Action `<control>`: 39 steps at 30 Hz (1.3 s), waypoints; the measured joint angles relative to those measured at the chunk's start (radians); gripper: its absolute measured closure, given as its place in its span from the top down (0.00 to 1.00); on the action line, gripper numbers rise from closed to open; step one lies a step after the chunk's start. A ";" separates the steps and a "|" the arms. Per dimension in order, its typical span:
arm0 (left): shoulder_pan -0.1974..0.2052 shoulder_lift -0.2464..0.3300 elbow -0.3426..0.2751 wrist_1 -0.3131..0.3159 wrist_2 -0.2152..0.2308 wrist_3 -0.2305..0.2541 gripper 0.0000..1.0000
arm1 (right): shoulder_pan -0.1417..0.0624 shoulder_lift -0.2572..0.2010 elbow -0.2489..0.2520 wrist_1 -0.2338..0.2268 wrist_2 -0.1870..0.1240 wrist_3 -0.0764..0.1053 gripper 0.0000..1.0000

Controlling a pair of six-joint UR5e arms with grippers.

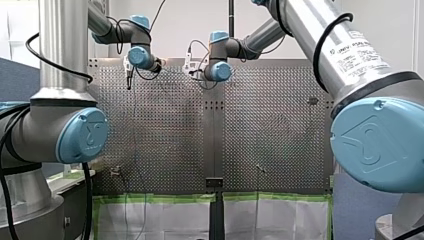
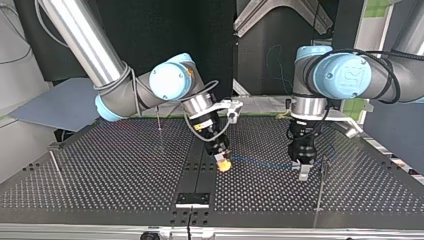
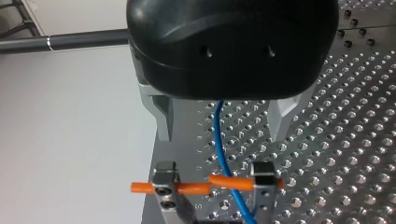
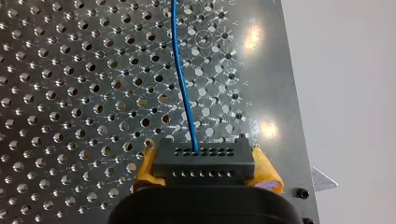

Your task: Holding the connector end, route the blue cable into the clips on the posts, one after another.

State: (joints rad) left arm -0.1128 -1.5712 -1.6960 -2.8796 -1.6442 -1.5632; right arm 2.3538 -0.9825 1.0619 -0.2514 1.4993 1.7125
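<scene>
My right gripper [image 4: 208,173] has its yellow pads shut on a black connector [image 4: 204,158] low over the perforated table [image 2: 125,165]. The blue cable [image 4: 181,79] leaves the connector and runs ahead over the holes. In the top view it stretches from my right gripper [image 2: 223,164] to my left gripper [image 2: 303,172]. My left gripper [image 3: 215,179] is open, and the blue cable [image 3: 219,140] passes between its metal fingers [image 3: 166,179]. Orange bars [image 3: 187,188] on two metal blocks below the fingertips span the gap across the cable. A thin post [image 2: 321,182] stands right beside my left gripper.
More thin posts stand at the top view's left [image 2: 56,167] and further back [image 2: 158,119]. A black bracket [image 2: 193,199] sits at the table's near edge in the top view. In the front view both grippers [image 1: 129,75] [image 1: 191,67] work at the far end.
</scene>
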 joint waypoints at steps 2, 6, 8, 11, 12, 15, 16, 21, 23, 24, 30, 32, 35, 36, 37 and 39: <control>0.000 0.000 0.000 0.000 0.004 -0.002 0.87 | 0.000 0.000 0.000 0.001 0.000 0.000 0.00; 0.001 0.000 0.000 0.000 0.009 -0.006 0.73 | 0.000 0.000 0.000 0.001 0.000 0.000 0.00; 0.001 0.000 0.000 0.000 0.009 -0.007 0.58 | 0.000 0.000 0.000 0.003 0.000 0.000 0.00; 0.001 0.000 0.000 0.000 0.003 -0.007 0.21 | 0.000 0.000 0.000 0.007 0.000 -0.001 0.00; 0.001 0.000 0.000 0.000 0.001 -0.007 0.21 | 0.000 0.000 0.000 0.008 0.000 -0.001 0.00; 0.002 0.000 0.000 0.002 -0.006 -0.008 0.00 | -0.001 0.000 0.000 0.011 0.000 -0.002 0.00; 0.002 0.000 0.000 0.003 -0.007 -0.009 0.00 | -0.001 0.000 0.001 0.011 0.000 -0.002 0.00; 0.004 0.000 0.000 0.006 -0.010 -0.019 0.00 | -0.001 0.000 0.001 0.012 0.000 -0.002 0.00; 0.005 0.000 0.000 0.007 -0.011 -0.023 0.00 | -0.001 0.000 0.000 0.013 0.000 -0.002 0.00; 0.006 0.000 0.000 0.007 -0.011 -0.025 0.00 | -0.001 0.000 0.001 0.013 0.000 -0.002 0.00; 0.003 -0.011 0.000 0.014 -0.011 -0.035 0.00 | -0.001 0.000 0.002 0.016 0.000 -0.002 0.00; -0.004 -0.027 0.000 0.015 -0.011 -0.036 0.00 | -0.001 0.000 0.004 0.016 0.000 -0.002 0.00; -0.016 -0.052 0.000 0.020 -0.012 -0.035 0.00 | -0.001 0.001 0.011 0.016 0.001 -0.002 0.00; -0.020 -0.060 0.000 0.022 -0.014 -0.035 0.00 | -0.002 0.001 0.015 0.016 0.001 -0.003 0.00; -0.023 -0.066 0.000 0.025 -0.018 -0.036 0.00 | -0.003 0.002 0.021 0.015 0.003 -0.004 0.00; -0.032 -0.076 0.000 0.030 -0.029 -0.038 0.00 | -0.007 0.002 0.033 0.013 0.005 -0.005 0.00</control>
State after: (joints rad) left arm -0.1445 -1.6471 -1.6962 -2.8491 -1.6733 -1.6013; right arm 2.3466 -0.9801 1.0950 -0.2381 1.5041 1.7072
